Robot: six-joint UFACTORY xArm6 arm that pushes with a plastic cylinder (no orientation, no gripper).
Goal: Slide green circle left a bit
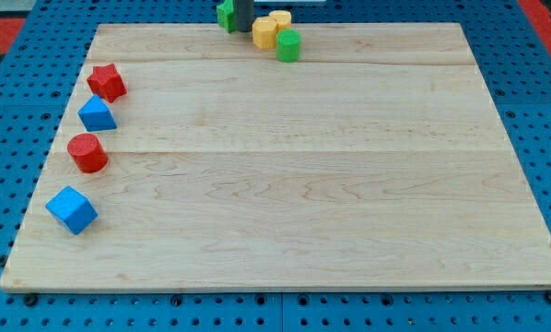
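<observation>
The green circle [288, 44] stands near the board's top edge, a little right of centre. Two yellow blocks [265, 33] [281, 20] touch it on its upper left. My rod comes down at the view's top; my tip [243, 29] sits just left of the yellow blocks, about 50 px left of the green circle. A second green block [225, 15] lies right against the rod's left side, partly hidden by it.
Along the board's left edge stand a red star [107, 82], a blue triangle-like block [97, 113], a red cylinder [87, 152] and a blue cube [72, 209]. The wooden board [285, 184] lies on a blue pegboard.
</observation>
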